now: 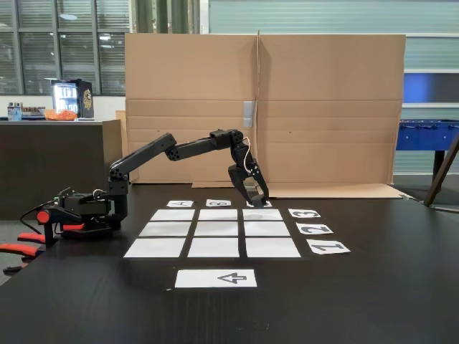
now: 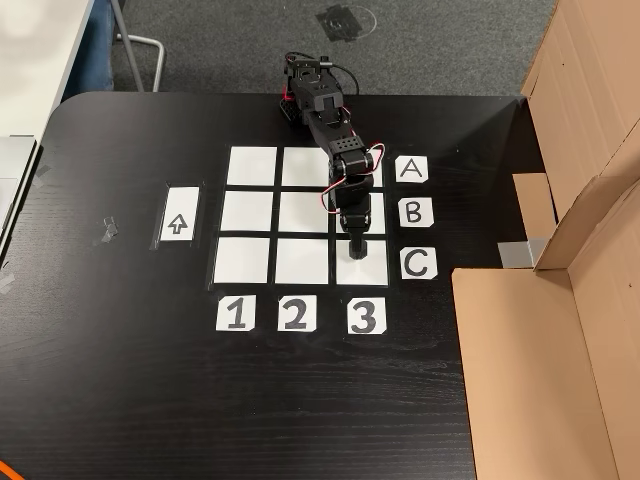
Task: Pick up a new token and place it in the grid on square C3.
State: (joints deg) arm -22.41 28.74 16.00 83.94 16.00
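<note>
Nine white paper rectangles laid as a three-by-three grid (image 2: 250, 212) around the middle of the black tabletop (image 2: 120, 380). Edged in the top-down fixed view by paper labels A, B, C on the right and 1, 2, 3 below. Plain white corner cell, square C3 (image 2: 372, 272), just left of the label C (image 2: 417, 263) and just above the label 3 (image 2: 365, 316).

Black jointed robot arm (image 2: 335, 140) based near the top edge there, stretched down across the grid's right column. Black two-finger gripper (image 2: 357, 250) over square C3, pointing down, low above the paper in the side-on fixed view (image 1: 254, 197). Released or clenched: clenched. The small black puck token is held between the black fingers, over square C3.

White sheet printed with an arrow (image 2: 178, 214) apart from the grid, toward the left edge. Brown cardboard panels (image 2: 530, 370) along the right edge.
</note>
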